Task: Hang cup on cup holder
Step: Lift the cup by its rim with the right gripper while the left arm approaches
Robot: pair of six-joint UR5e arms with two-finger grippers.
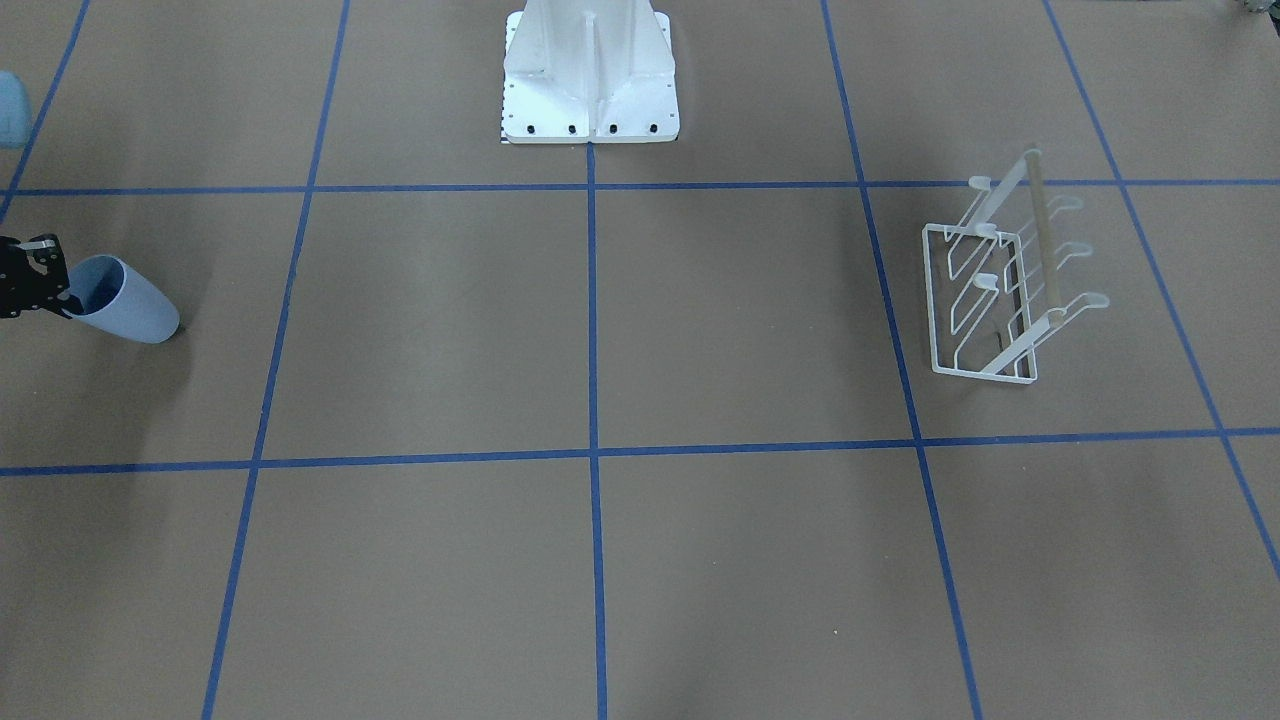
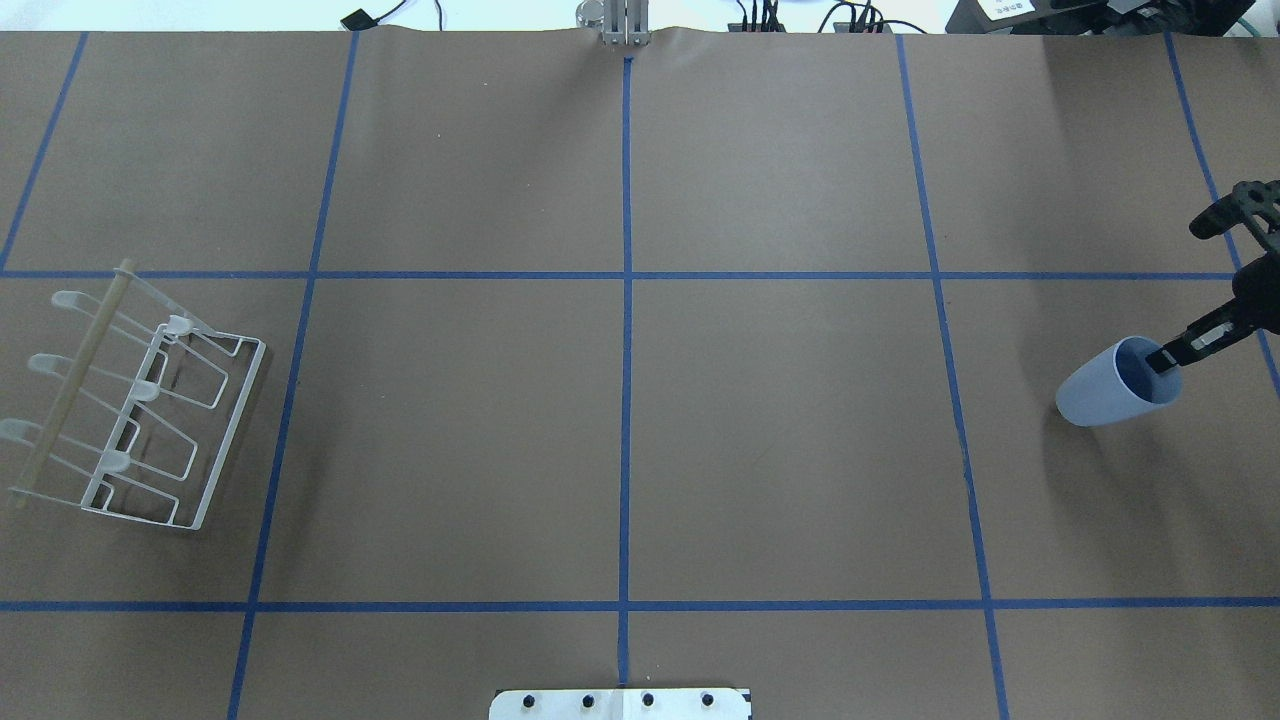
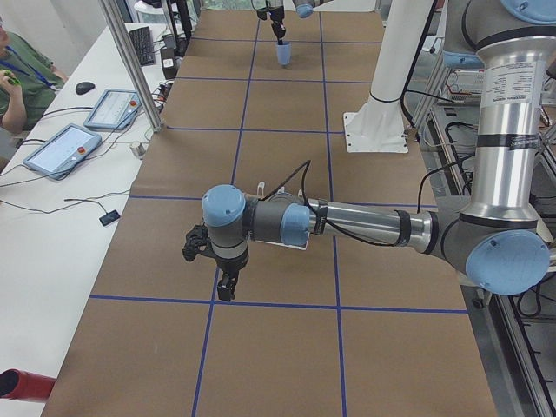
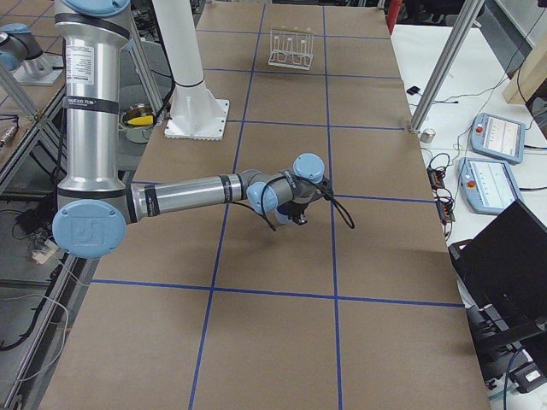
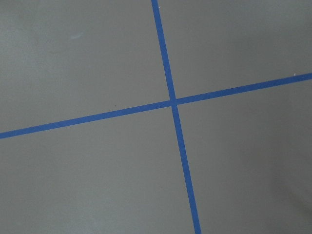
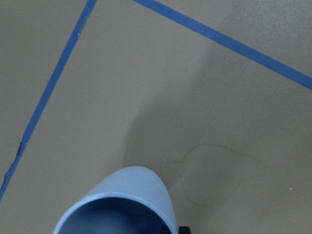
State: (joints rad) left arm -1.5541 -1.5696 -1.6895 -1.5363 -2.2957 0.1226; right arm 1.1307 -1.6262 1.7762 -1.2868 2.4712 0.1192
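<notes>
Blue cup (image 2: 1105, 395) at far end of table (image 2: 780, 440) from rack (image 2: 140, 392), well apart, mouth up. Right gripper (image 2: 1168, 360) pinches its rim, one finger inside, jaws nearly closed. Left gripper (image 3: 226, 291) hangs near rack; cannot tell how jaws stand.

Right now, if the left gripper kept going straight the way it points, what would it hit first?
The left gripper points down, so it would most likely meet the bare table first, near a crossing of blue tape lines. Its wrist view shows nothing else in the way.
</notes>
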